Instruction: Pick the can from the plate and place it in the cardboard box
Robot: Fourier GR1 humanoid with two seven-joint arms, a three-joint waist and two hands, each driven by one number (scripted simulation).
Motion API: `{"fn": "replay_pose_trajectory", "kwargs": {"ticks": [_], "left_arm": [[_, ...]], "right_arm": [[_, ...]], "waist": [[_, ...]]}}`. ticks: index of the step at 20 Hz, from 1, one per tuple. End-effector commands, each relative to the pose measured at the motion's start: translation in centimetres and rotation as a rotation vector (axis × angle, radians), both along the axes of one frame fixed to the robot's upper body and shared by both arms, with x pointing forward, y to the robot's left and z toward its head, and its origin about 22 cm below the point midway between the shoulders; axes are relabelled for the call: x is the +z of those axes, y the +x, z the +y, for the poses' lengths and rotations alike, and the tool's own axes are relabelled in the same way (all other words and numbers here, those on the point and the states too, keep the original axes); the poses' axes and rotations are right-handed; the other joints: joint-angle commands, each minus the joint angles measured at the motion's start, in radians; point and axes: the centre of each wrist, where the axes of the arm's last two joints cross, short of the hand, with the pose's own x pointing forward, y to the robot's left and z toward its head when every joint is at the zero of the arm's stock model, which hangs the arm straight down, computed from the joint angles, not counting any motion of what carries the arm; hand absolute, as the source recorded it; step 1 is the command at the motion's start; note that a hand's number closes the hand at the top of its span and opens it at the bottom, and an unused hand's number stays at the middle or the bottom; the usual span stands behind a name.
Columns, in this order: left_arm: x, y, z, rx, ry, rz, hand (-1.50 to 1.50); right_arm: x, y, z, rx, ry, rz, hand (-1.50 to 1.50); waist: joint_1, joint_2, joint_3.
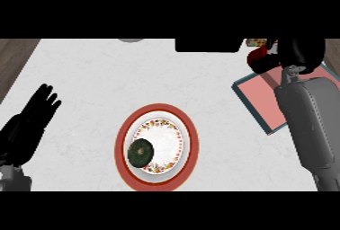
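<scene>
White marbled counter [86, 67], wooden floor [13, 56]

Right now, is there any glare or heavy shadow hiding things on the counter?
Head view: even light, no glare on the white counter; only a soft shadow around the plate. The dark can reads clearly. The right hand, over the pink-lined box, is a black shape with no detail; the left hand likewise.

The plate [157, 146] has a red rim, a white centre and a floral ring. The can [140, 152] shows dark green, perhaps speckled. The desk [100, 81] is white marble; the box [262, 101] pink, teal-edged.
</scene>
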Motion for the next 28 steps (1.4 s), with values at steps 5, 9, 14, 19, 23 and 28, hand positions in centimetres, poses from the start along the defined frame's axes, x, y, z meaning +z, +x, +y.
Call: {"fn": "replay_pose_trajectory", "kwargs": {"ticks": [5,9,14,19,23,28], "left_arm": [[0.0,1.0,-0.3,-0.013,-0.002,-0.008,0.0],[-0.2,0.3,0.9,0.023,0.004,-0.011,0.0],[-1.5,-1.6,0.6,-0.001,-0.008,0.01,0.0],[0.1,0.1,1.0,0.021,-0.003,0.003,0.0],[-0.6,-0.2,0.6,0.04,0.01,0.008,0.0],[-1.0,-0.4,1.0,0.034,0.011,0.013,0.0]], "right_arm": [[-6.0,1.4,-3.7,-0.055,0.163,0.209,1.5],[-7.3,0.6,-5.1,-0.069,0.221,0.278,-1.5],[-9.4,0.5,-5.1,0.029,0.265,0.149,-1.5],[-7.5,-0.1,-6.0,-0.019,0.487,-0.183,-1.5],[-7.4,-2.2,-8.4,-0.056,0.63,-0.33,-1.5],[-6.2,-5.6,-13.0,-0.08,0.698,-0.386,-1.5]], "waist": [[0.001,0.003,0.0],[-0.006,-0.001,0.0],[0.002,-0.002,0.0],[-0.009,-0.003,0.002],[-0.025,-0.007,0.001],[-0.025,-0.007,0.0]]}}
